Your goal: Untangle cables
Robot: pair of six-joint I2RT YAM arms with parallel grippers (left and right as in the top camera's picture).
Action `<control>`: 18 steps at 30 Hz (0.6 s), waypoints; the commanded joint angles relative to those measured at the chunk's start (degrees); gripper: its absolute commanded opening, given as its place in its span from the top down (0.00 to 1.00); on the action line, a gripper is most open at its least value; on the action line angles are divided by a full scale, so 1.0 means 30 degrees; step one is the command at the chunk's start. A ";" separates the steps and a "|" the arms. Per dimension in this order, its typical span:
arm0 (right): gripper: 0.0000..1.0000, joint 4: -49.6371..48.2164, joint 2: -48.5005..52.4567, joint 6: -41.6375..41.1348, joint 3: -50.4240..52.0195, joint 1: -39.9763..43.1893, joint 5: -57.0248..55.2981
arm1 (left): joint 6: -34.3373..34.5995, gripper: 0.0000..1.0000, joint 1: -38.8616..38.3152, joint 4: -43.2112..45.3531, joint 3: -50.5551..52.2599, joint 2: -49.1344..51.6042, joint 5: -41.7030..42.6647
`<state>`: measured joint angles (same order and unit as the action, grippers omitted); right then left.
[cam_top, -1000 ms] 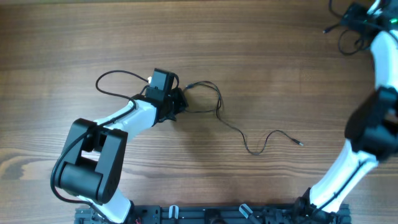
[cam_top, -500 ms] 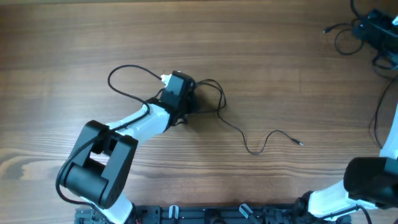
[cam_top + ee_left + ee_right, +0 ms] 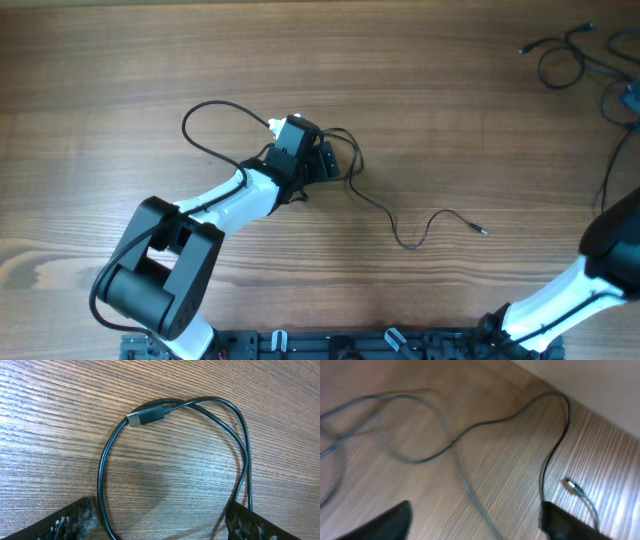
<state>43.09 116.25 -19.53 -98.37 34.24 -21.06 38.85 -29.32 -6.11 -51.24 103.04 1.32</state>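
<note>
A wooden table (image 3: 450,130) with warm brown, streaky grain lies under soft, even light. Past one edge a plain pale surface (image 3: 600,380) shows.

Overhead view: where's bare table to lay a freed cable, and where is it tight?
Free: the top-middle stretch between the left hand and the far-right cable pile; also the top-left corner above the left arm. Crowded: around the cable loop and its tail, and the right edge by the right arm.
</note>
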 commanded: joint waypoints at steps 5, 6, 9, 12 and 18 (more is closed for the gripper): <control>0.70 -0.3410 0.3300 -0.0401 0.0160 0.0991 0.0146 | 0.0197 0.11 0.0197 -0.1100 0.1596 0.1829 -0.0619; 0.76 -0.3876 0.3453 -0.0386 0.0153 0.0991 0.0175 | 0.0197 0.11 0.0197 -0.1100 0.1596 0.1829 -0.0619; 0.71 -0.5654 0.4000 -0.0321 0.0153 0.0969 0.0663 | 0.0204 0.11 0.0197 -0.1093 0.1596 0.1829 -0.0619; 0.69 -0.7453 0.4707 0.0692 0.0153 0.0969 0.1304 | 0.0197 0.11 0.0197 -0.1093 0.1596 0.1829 -0.0619; 0.94 -1.0251 0.5370 0.5217 0.0153 0.0401 0.5632 | 0.0197 0.11 0.0197 -0.1005 0.1596 0.1829 -0.0627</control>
<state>14.22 130.65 -10.98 -97.84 37.36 -11.55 38.85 -29.39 -6.04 -51.24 103.04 1.32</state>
